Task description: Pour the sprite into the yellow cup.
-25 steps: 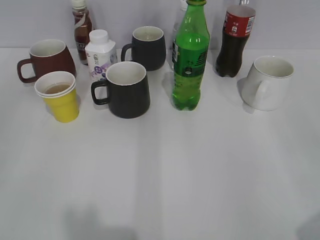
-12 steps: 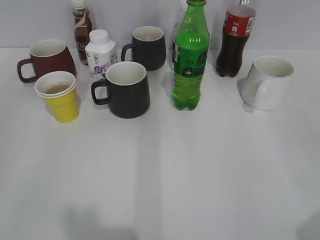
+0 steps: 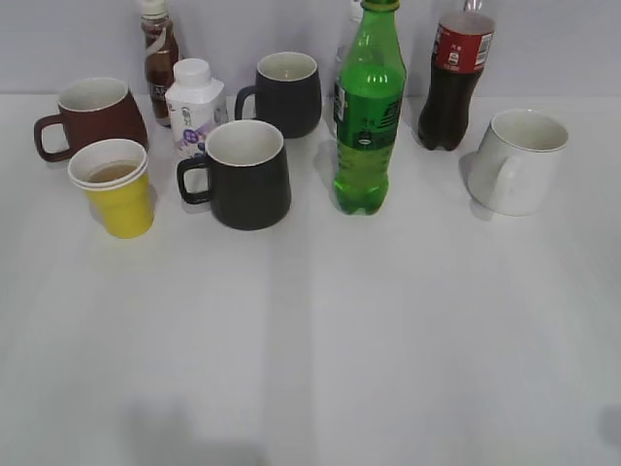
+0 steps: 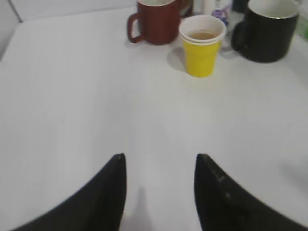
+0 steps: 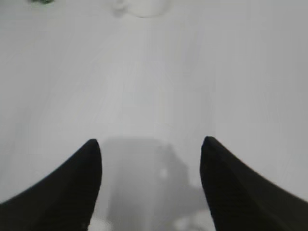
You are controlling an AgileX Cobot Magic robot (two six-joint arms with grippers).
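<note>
The sprite, a tall green bottle with its green cap on, stands upright in the middle of the white table. The yellow cup stands at the left and holds some amber liquid; it also shows in the left wrist view. My left gripper is open and empty above bare table, well short of the cup. My right gripper is open and empty above bare table. Neither gripper shows in the exterior view.
A dark red mug stands behind the yellow cup. Two black mugs, a small white carton, a brown drink bottle, a cola bottle and a white mug line the back.
</note>
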